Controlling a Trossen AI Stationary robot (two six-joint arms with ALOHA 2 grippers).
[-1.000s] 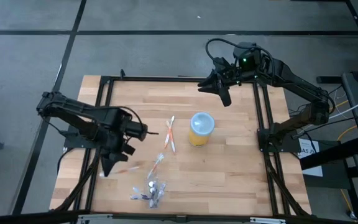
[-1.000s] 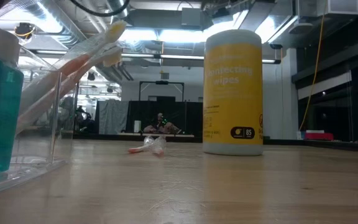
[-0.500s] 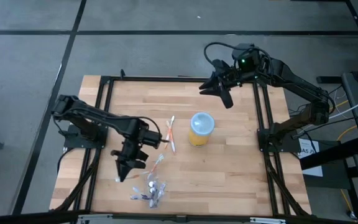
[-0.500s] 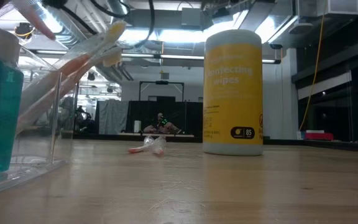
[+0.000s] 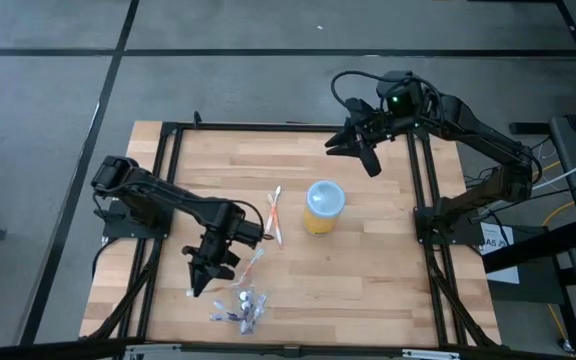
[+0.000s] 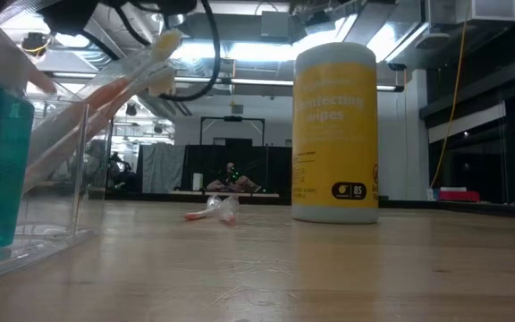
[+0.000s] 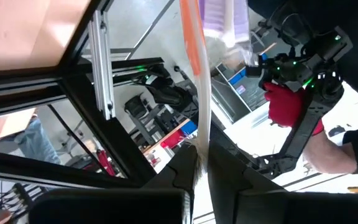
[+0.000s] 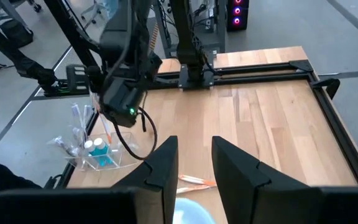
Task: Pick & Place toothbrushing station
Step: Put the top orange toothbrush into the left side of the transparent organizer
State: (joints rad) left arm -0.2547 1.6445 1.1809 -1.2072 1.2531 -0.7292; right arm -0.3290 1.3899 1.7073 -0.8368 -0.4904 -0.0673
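1. The left hand (image 5: 197, 285) is seen well above the front-left part of the wooden desk (image 5: 388, 270), its fingers clamped on a thin toothbrush (image 7: 194, 56) with an orange stripe.
2. Just beside that hand, toward the front edge, a clear plastic box (image 5: 240, 308) is found, with small teal tubes (image 8: 99, 151) and more brushes standing in it.
3. Two further toothbrushes (image 5: 272, 215) are laid flat near the desk's middle.
4. A yellow wipes canister with pale-blue top (image 5: 323, 206) is stood upright just right of those brushes.
5. The right hand (image 5: 366, 159) is held high over the rear-right of the desk, well apart from the canister, its fingers parted and holding nothing.
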